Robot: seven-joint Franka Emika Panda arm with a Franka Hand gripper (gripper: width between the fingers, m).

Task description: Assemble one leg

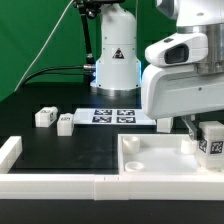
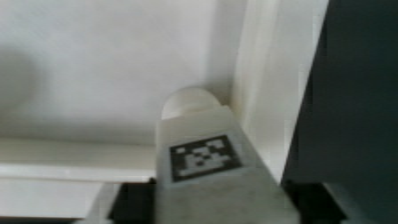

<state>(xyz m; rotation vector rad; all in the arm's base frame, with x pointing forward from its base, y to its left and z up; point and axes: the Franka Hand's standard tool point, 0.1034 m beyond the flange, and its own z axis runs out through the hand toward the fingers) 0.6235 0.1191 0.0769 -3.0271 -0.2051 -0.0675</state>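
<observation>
Black tabletop (image 1: 60,142), green backdrop (image 1: 30,40): your gripper (image 2: 203,205) is closing its jaws on the leg (image 1: 213,142) at the white panel's (image 1: 150,162) corner on the exterior view's right; you cannot tell whether the leg touches it. Two loose legs (image 1: 43,117) (image 1: 65,123) lie beside the marker board (image 1: 110,115), on the exterior view's left.

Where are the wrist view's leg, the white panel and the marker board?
leg (image 2: 201,152), wrist view, tagged face.
white panel (image 1: 165,162), exterior view, bare top.
marker board (image 1: 110,115), exterior view, middle.
</observation>
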